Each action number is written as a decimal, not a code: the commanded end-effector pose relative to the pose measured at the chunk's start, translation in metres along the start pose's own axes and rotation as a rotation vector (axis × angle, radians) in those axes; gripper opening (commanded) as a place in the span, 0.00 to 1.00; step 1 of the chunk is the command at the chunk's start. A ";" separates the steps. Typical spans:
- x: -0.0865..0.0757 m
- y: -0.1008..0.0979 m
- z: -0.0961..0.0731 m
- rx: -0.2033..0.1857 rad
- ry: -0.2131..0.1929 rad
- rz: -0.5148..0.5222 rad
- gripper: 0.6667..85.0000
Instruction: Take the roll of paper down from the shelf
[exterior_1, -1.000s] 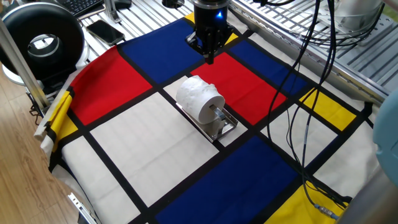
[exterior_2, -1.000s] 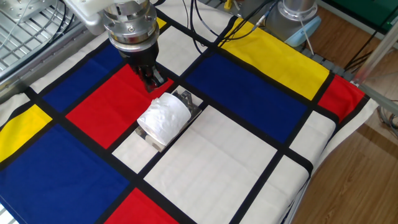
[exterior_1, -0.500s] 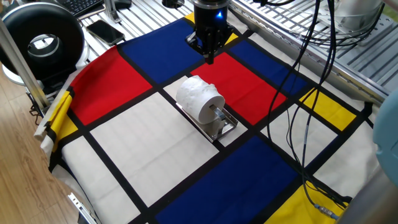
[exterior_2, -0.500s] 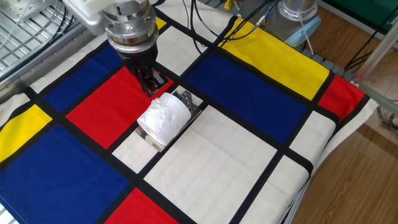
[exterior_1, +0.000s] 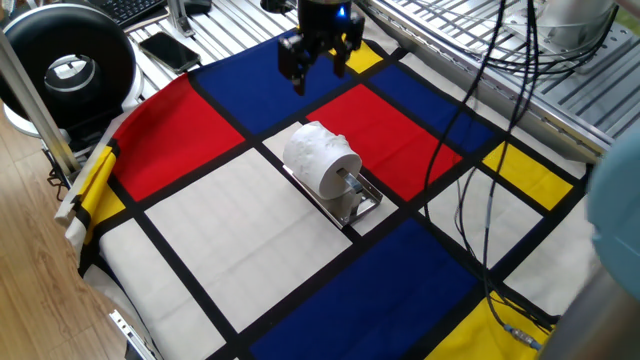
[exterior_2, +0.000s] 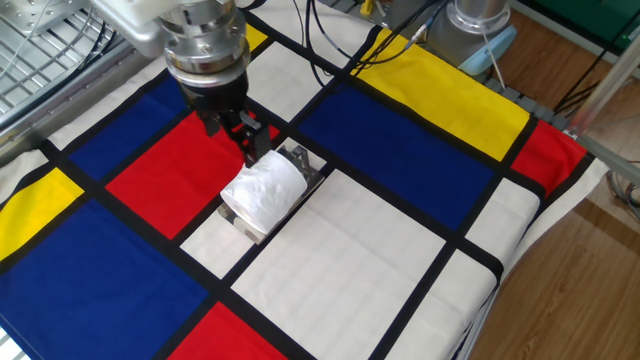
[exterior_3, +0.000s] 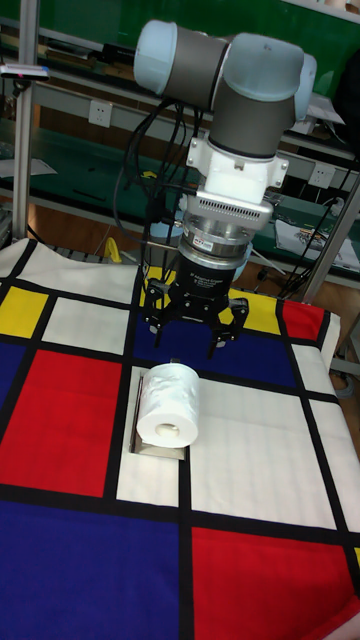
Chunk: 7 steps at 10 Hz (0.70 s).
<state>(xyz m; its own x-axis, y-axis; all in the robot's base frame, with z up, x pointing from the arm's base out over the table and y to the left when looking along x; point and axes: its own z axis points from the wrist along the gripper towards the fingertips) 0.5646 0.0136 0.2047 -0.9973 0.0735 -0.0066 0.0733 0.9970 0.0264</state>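
Note:
The roll of paper (exterior_1: 318, 157) (exterior_2: 264, 189) (exterior_3: 168, 401) is white and embossed. It lies on its side on the peg of the shelf (exterior_1: 361, 205) (exterior_2: 301, 160) (exterior_3: 134, 445), a small shiny metal holder on the chequered cloth. My gripper (exterior_1: 320, 72) (exterior_2: 232, 140) (exterior_3: 188, 345) hangs just behind the roll, pointing down. It is open, its fingers spread wide with nothing between them. It touches neither the roll nor the holder.
A large black reel (exterior_1: 68, 68) stands at the table's left end, with a phone (exterior_1: 165, 48) beside it. Black cables (exterior_1: 478, 150) hang over the right side of the cloth. The robot base (exterior_2: 480, 25) stands at the far edge.
The fingers were shut half a second ago and now stand spread apart. The gripper has also shifted slightly up and away from the roll. Roll and holder have not moved.

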 end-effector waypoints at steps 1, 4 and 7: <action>-0.011 0.001 -0.015 -0.005 0.014 -0.046 0.83; -0.012 0.012 -0.015 -0.047 0.006 -0.063 0.83; -0.002 0.010 -0.016 -0.042 0.046 -0.068 0.83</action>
<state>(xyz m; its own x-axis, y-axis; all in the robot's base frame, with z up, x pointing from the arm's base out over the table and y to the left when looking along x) 0.5713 0.0186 0.2178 -0.9998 0.0116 0.0169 0.0125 0.9986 0.0507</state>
